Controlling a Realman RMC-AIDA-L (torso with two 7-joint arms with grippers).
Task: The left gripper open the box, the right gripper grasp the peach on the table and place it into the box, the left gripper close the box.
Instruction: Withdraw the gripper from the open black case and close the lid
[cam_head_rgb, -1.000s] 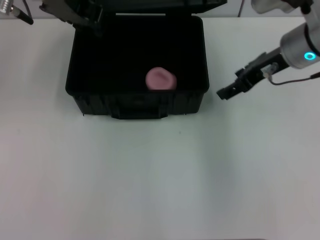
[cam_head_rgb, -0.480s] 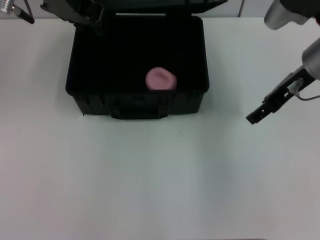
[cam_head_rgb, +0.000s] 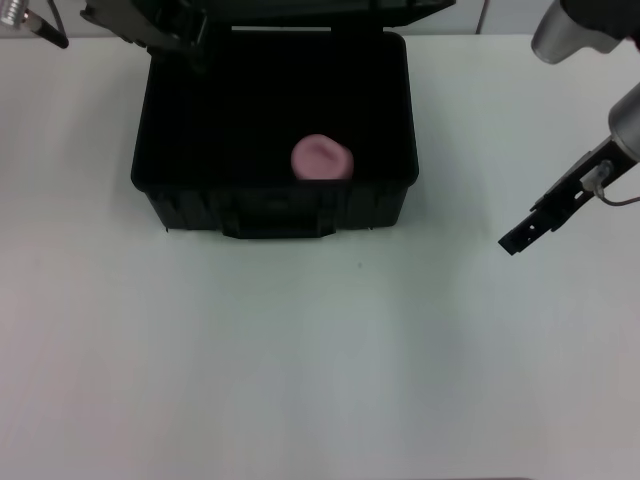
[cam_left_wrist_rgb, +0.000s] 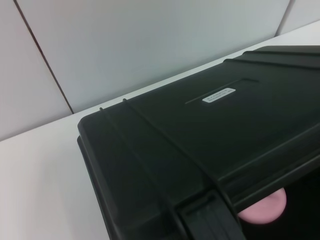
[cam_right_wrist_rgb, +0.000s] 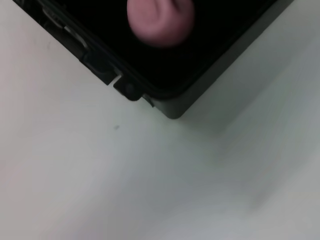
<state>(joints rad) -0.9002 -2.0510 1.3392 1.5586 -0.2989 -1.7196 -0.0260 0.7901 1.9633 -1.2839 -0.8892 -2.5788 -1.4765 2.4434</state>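
Note:
The black box (cam_head_rgb: 275, 212) stands open at the back of the table, its lid (cam_head_rgb: 320, 12) raised behind it. The pink peach (cam_head_rgb: 322, 158) lies on the box floor near the front wall. My left gripper (cam_head_rgb: 150, 30) is at the lid's back left corner. The left wrist view shows the lid's ribbed outside (cam_left_wrist_rgb: 200, 130) with its white label (cam_left_wrist_rgb: 218, 94) and a sliver of the peach (cam_left_wrist_rgb: 265, 207) below it. My right gripper (cam_head_rgb: 512, 241) hangs over bare table to the right of the box, holding nothing. Its wrist view shows the peach (cam_right_wrist_rgb: 160, 20) and the box's front corner (cam_right_wrist_rgb: 170, 102).
The white table (cam_head_rgb: 300, 360) spreads wide in front of the box and to both sides. A metal-tipped dark rod (cam_head_rgb: 30, 22) pokes in at the far back left corner. A wall (cam_left_wrist_rgb: 150, 40) rises behind the table.
My right gripper has pulled away from the box's right side, moving right and toward the front. The box, the peach and the left gripper have stayed put.

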